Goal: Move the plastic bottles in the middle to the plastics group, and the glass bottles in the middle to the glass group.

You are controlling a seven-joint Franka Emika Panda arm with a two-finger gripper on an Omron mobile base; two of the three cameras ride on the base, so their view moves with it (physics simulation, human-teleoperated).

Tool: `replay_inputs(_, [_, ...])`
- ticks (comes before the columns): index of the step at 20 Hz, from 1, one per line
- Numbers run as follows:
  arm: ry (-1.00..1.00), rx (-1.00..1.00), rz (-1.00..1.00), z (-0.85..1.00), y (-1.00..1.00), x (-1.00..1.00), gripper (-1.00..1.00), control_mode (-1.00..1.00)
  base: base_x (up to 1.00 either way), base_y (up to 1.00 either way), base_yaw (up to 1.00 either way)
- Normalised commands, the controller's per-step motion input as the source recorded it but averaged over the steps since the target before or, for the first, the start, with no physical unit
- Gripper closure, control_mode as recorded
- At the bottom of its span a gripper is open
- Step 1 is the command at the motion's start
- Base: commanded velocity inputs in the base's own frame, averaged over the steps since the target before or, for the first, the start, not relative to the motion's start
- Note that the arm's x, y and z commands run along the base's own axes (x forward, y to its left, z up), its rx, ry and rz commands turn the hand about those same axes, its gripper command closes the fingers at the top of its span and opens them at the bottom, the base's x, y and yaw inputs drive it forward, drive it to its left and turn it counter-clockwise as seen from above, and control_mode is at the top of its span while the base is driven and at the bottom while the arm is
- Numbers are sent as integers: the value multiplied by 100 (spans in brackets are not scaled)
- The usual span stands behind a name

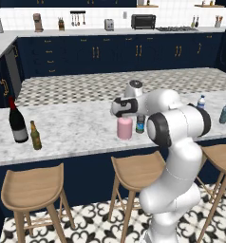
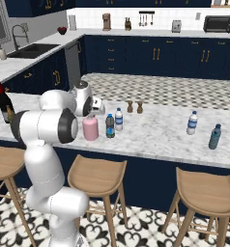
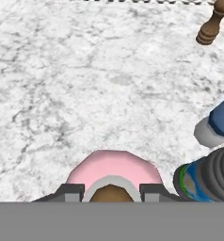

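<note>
One squat pink bottle (image 1: 125,128) stands upright near the front edge of the marble counter (image 1: 72,128), and our gripper (image 3: 112,193) is clamped on its short neck: in the hand view the two dark fingertips (image 3: 71,192) sit at nine and three o'clock of the pale stopper (image 3: 112,190), pressed against it, with the pink shoulders spreading toward twelve.

Just beside the pink bottle, at three o'clock in both base views, we see the slim bottle with a dark top and blue lower body (image 2: 109,126); whether the two touch we cannot tell. Beyond that one, at about two o'clock, stands a small clear water bottle with a blue label (image 2: 119,119), close to it. Further back on the counter, toward one o'clock in the right base view, are two little brown wooden shakers (image 2: 135,106), side by side.

Well apart to the right, at three o'clock, the plastics pair stands upright: a clear blue-capped water bottle (image 2: 192,123) and a teal bottle (image 2: 215,136), near each other but not touching.

Far off at nine o'clock in the left base view, the tall dark wine bottle (image 1: 17,121) with its red top stands next to the small olive-brown beer bottle (image 1: 35,135).

Three wooden stools (image 1: 33,187) line the front of the counter.
</note>
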Motion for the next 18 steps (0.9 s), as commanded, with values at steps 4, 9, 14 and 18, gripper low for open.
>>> replay_inputs(4, [-12, 5, 8, 59, 36, -24, 100, -100, 0, 0, 0])
replay_inputs(9, [-4, 1, 19, 39, 96, -34, 100, -100, 0, 0, 0])
replay_inputs(14, [0, 0, 25, 0, 100, -21, 100, -100, 0, 0, 0])
replay_inputs(18, [0, 0, 29, 4, 100, -19, 100, -100, 0, 0, 0])
